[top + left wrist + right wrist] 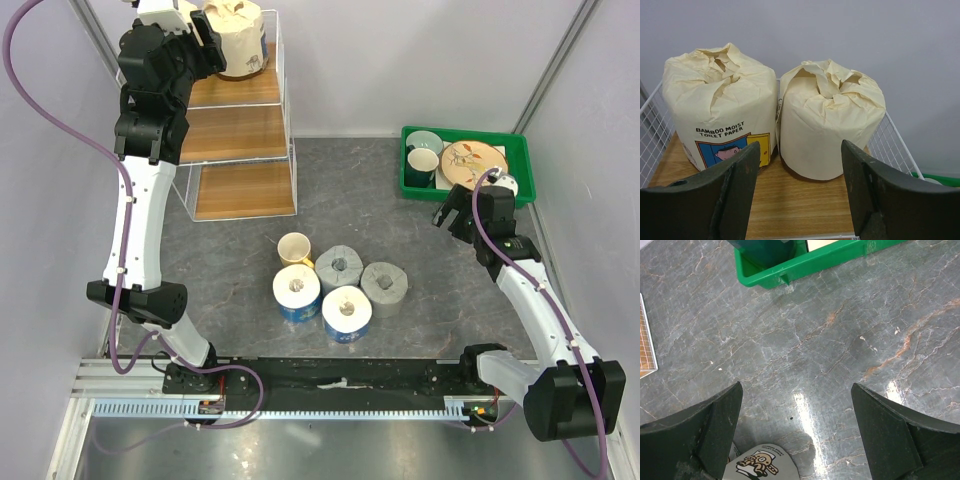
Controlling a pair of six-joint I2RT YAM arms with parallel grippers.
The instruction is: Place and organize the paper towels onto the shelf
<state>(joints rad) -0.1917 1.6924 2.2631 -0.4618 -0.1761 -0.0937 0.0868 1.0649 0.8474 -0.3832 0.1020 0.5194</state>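
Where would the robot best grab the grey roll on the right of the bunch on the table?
Probably from above: the grey roll stands on end, so squeeze its curved wall. Fingers on its far and near sides fit best, since the other grey roll and a white-and-blue roll crowd its left.

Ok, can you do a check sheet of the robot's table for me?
Surface: grey marbled table.
Job's things: two cream rolls on the top board of the shelf; two grey rolls and two blue rolls standing on the table.
Clutter: yellow mug beside those rolls; green tray of dishes.
Tools: left tool open, empty, facing the cream rolls; right tool open, empty, over the table.
Cables: purple cables along both arms.
Surroundings: pale walls.
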